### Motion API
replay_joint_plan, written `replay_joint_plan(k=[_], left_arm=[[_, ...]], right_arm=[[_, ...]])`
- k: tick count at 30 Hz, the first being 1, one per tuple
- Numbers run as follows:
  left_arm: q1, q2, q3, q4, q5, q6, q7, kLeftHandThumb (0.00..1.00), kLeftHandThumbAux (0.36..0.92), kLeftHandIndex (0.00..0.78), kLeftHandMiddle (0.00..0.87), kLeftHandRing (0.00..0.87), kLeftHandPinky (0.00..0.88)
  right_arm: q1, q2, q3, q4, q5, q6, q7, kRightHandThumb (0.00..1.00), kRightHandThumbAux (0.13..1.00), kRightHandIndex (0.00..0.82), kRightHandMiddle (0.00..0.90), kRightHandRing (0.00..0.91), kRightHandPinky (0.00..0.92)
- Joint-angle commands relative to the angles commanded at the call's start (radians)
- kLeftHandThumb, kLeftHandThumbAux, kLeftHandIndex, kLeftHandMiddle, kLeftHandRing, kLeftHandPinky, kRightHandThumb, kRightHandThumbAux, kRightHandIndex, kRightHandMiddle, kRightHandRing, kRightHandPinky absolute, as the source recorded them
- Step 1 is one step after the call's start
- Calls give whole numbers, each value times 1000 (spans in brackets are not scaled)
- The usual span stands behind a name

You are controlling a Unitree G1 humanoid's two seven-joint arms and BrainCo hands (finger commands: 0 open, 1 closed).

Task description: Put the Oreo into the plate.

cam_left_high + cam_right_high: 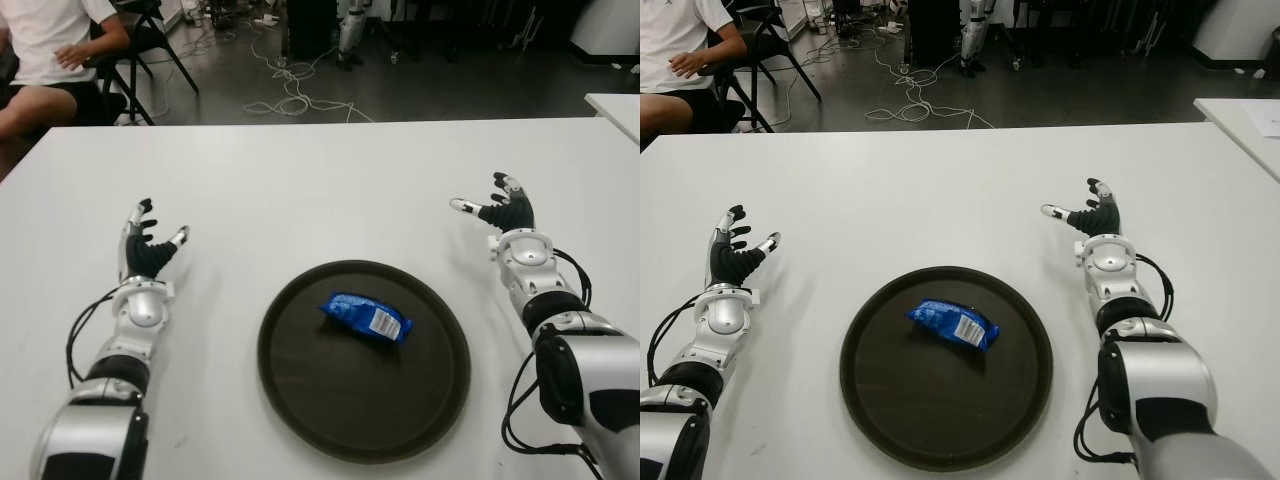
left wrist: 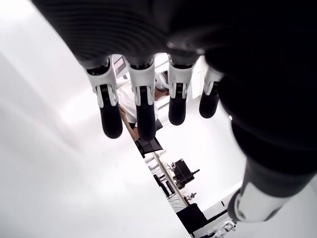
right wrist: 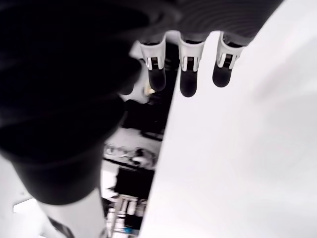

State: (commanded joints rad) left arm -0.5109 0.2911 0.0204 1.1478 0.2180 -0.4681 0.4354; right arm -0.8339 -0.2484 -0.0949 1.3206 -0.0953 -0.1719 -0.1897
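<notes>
Blue crinkled Oreo packet (image 1: 366,316) lies near centre of round dark plate (image 1: 300,400), at white table's (image 1: 330,190) near edge. Left hand (image 1: 147,245) and right hand (image 1: 500,210) flank plate, fingers spread, empty.

My left hand (image 1: 150,245) and right hand (image 1: 503,207) are both extended forward, well apart. Fingers spread and relaxed on each. Neither grasps anything.

The blue Oreo pack (image 1: 953,323) lies in the dark plate (image 1: 890,420), both hands empty beside it.
</notes>
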Motion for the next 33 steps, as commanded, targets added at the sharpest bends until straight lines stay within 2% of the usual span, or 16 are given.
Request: replay_joint_plan(k=[5,10,19,22,33], left_arm=[[5,2,-3,-2,5,-6,6,272,727,85,158,194,250],[9,0,-3,-7,5,-9,8,274,727,85,160,183,214],[12,-2,-7,-14,13,-2,21,278,735,90,167,184,202],[12,-3,-10,-17,17,2,27,257,740,88,164,182,192],[11,-5,-8,-18,19,2,31,275,746,94,171,190,209]], right_arm=[[-1,0,9,-2,-19,22,-10,0,820,114,107,96,77],[-2,0,14,-3,-29,38,-13,0,789,120,110,96,71],[-3,0,14,-4,-30,52,-14,0,814,132,122,107,87],[-2,0,12,-3,-28,55,-12,0,808,137,121,106,86],[-3,0,12,-1,-29,66,-10,0,788,151,113,95,68]])
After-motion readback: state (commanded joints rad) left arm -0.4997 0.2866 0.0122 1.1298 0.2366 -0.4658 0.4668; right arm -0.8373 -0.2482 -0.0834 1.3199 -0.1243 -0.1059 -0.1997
